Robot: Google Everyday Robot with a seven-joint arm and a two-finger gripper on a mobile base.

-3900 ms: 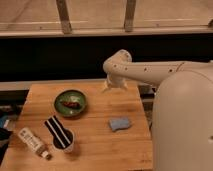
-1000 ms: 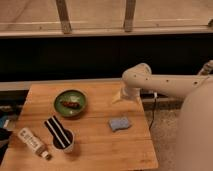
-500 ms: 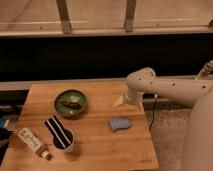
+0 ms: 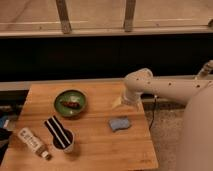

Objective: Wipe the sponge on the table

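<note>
One camera, high off the near edge of the table (image 4: 100, 150), looks down across it at moderate range; gripper (image 4: 119, 103) over its far right part.

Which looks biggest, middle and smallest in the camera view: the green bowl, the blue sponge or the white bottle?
1. green bowl
2. white bottle, long but thin, and nearer the camera, so unsure
3. sponge
The gripper hangs beyond the sponge, near the table's right edge, apart from it.

On the bench (image 4: 100, 152), we find the sponge (image 4: 119, 123) at right, the hand (image 4: 119, 102) over the bench just behind it, a bowl (image 4: 70, 102) farther left, and a cup (image 4: 68, 144) and bottle (image 4: 32, 142) before the bowl.
</note>
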